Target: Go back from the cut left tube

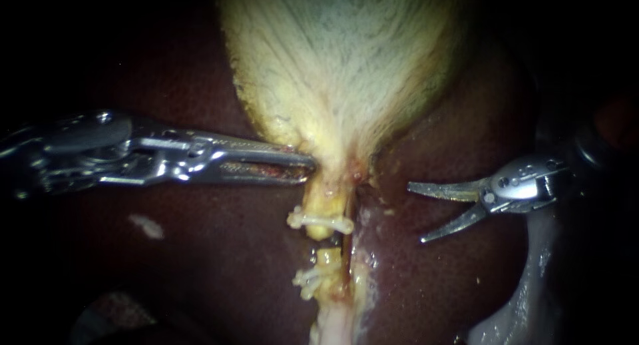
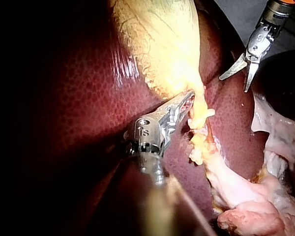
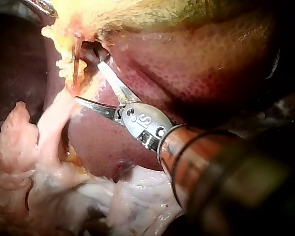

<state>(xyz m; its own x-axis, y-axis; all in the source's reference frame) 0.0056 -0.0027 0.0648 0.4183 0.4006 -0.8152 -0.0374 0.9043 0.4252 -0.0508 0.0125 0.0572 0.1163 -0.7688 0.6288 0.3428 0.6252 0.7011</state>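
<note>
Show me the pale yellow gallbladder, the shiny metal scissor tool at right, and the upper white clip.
pale yellow gallbladder [image 1: 339, 58]: endoscope view, mid-body.
right instrument [image 1: 417, 212]: endoscope view, between its open blades.
upper white clip [image 1: 319, 220]: endoscope view, its middle.

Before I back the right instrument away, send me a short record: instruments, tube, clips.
left instrument: jaws shut on the gallbladder at its narrow lower end
right instrument: jaws open, holding nothing, over the liver, apart from the tube
cut tube: parted, a gap between its two stumps
upper clip: across the upper stump
lower clip: across the lower stump
</note>
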